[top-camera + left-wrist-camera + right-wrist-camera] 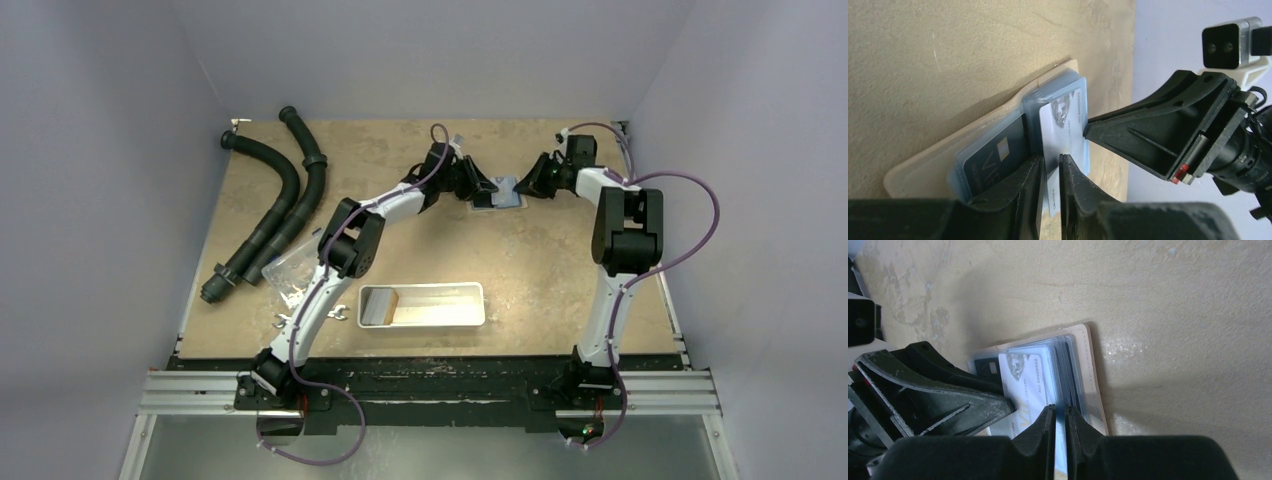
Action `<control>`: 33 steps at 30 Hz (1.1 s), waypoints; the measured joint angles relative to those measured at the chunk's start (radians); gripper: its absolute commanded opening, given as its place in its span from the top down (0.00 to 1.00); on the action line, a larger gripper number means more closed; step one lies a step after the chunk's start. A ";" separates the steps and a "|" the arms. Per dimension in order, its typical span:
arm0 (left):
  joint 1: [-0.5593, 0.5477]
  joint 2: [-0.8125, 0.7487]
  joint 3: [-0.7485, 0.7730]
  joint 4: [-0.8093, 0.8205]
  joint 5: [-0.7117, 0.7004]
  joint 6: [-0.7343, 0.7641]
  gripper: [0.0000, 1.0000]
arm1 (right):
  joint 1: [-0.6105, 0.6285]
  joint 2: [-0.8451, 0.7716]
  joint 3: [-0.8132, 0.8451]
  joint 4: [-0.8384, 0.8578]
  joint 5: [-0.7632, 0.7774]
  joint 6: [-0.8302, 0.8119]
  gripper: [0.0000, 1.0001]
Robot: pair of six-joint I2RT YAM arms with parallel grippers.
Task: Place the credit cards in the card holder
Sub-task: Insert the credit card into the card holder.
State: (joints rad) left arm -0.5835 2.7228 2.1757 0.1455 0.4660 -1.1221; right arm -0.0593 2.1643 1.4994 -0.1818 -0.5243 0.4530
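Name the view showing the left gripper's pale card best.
Left wrist view: the pale silver-white card sits large and central, its near edge pinched by the left gripper, over the open beige card holder. The right wrist view shows its printed face, partly hidden. In the top view it is too small to discern.

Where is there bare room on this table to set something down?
Bare board lies between the white tray and the card holder, and between the tray and the right arm. Crowded: far centre, where the left gripper and right gripper meet at the holder, and the left side, with black hoses and clear box.
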 measured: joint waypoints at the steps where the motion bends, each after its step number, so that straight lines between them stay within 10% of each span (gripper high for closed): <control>1: -0.003 0.000 0.008 -0.016 -0.010 0.007 0.80 | 0.000 -0.004 -0.006 0.002 0.003 0.001 0.91; 11: -0.036 -0.025 0.042 -0.117 -0.113 0.095 0.54 | 0.000 -0.031 -0.042 0.012 0.013 0.012 0.83; 33: -0.113 -0.102 0.069 -0.359 -0.244 0.333 0.37 | 0.008 -0.067 -0.111 0.032 -0.033 0.060 0.68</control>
State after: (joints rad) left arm -0.6968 2.6205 2.2448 -0.2134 0.2218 -0.7895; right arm -0.0509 2.0975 1.3888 -0.1497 -0.5571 0.5133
